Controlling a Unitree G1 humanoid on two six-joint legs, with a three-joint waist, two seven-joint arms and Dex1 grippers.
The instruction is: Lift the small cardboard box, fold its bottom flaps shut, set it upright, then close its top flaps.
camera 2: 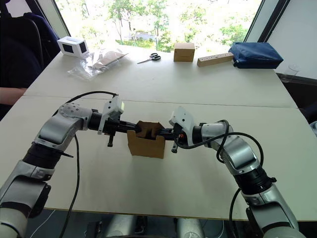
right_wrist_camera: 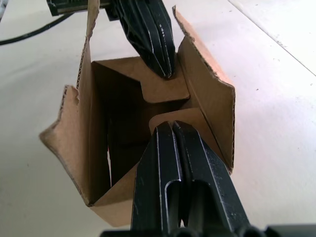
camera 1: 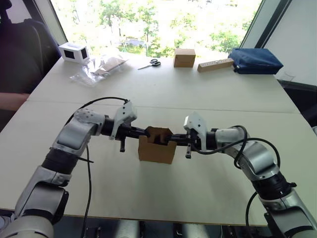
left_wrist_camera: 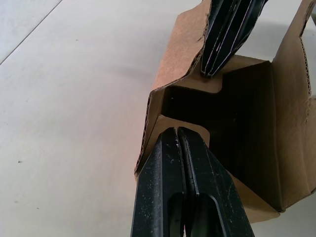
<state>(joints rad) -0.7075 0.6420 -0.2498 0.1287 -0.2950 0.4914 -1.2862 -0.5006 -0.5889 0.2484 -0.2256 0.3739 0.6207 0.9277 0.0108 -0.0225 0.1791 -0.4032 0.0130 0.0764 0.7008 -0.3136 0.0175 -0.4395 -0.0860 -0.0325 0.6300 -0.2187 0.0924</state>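
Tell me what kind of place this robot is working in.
Probably an office or lab meeting room: large pale tables pushed together under a big window facing trees, with scissors, a power strip and a chair nearby.

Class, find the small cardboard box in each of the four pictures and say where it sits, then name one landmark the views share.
Left eye view: the small cardboard box stands just below centre on the table.
Right eye view: the box sits slightly left of centre.
Left wrist view: its open end is right of centre.
Right wrist view: it is central.
Shared landmark: the left gripper and right gripper meeting over the open end.
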